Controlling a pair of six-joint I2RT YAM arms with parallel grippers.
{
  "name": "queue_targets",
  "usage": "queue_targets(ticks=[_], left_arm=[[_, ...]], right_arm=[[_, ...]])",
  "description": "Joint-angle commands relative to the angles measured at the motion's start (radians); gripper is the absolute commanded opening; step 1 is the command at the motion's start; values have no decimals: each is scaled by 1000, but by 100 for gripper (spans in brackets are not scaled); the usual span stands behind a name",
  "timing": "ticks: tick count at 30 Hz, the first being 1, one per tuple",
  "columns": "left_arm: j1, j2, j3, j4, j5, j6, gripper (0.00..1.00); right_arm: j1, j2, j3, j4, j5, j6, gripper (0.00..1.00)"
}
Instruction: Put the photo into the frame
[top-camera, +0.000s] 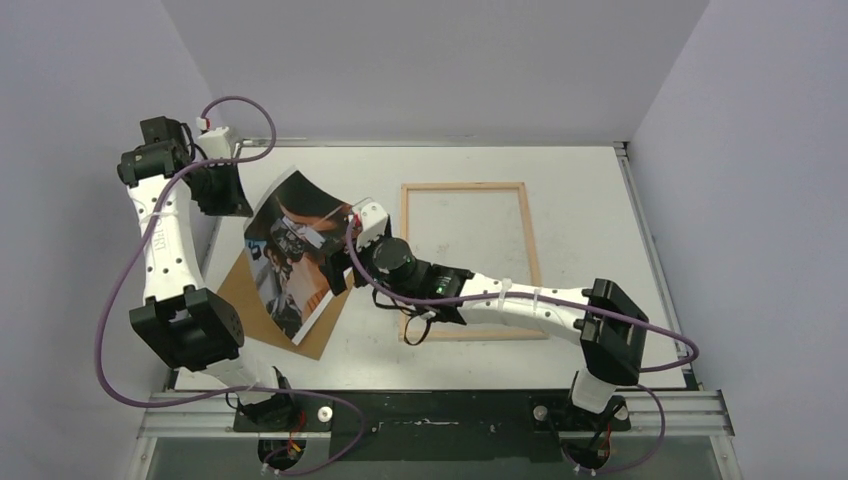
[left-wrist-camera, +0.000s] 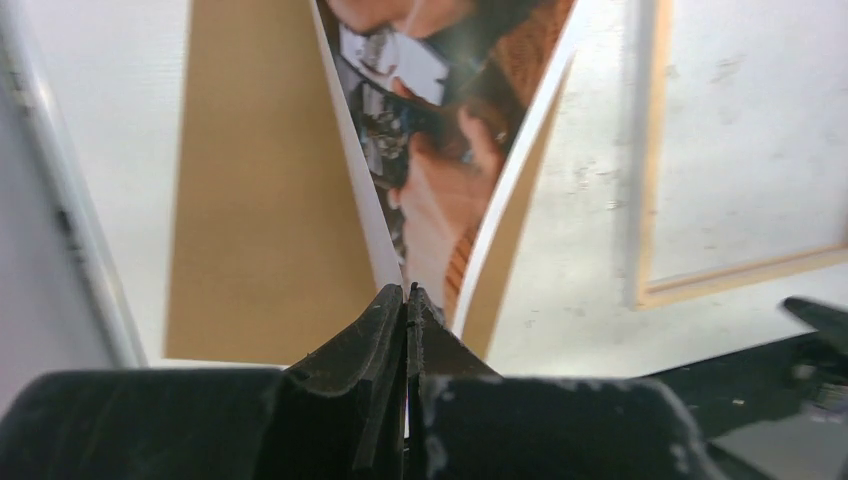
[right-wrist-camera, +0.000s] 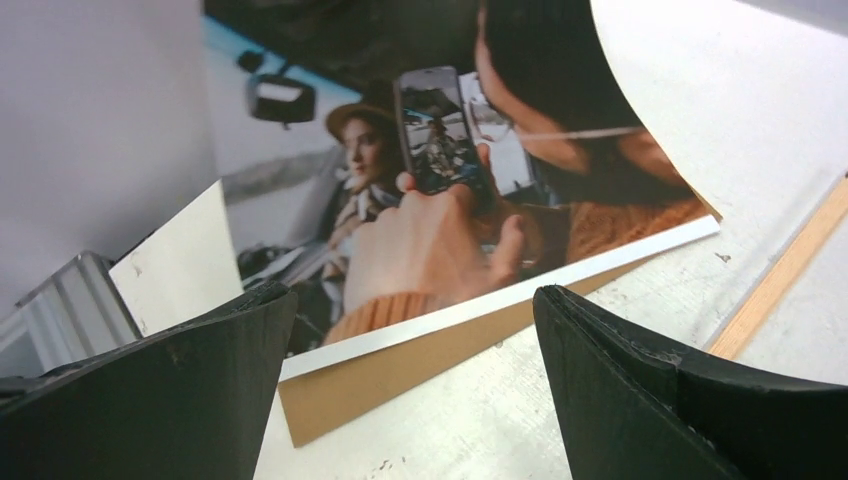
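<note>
Two grippers are at the photo, which sits on the left part of the table and is not in the frame. The left gripper is pinched fully closed on the photo's white border at its far left edge. That side is lifted off the surface, so the sheet bows upward in a curl, printed side up. The near part of the photo rests on the brown backing, a flat panel that sticks out from under it on the left and at the near corner.

The right gripper hovers high at the photo's right edge with its jaws spread wide and nothing between them. In the right wrist view the white border and the backing's edge show through the gap. Whether either finger touches the print cannot be told. The right arm reaches across the frame's left slat and hides part of it in the top view.

The frame lies flat on the table just right of the photo, with bare table showing inside its slats. Its left slat is near the photo's right edge but apart from it.
</note>
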Motion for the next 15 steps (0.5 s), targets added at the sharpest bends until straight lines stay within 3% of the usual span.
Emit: queue_targets(ticks=[1, 15], left_arm=[[-18, -81, -36, 72, 167, -225, 0], [-80, -241, -151, 277, 79, -478, 0]], right_arm=[[67, -68, -46, 134, 133, -135, 93], [252, 77, 115, 118, 225, -227, 95]])
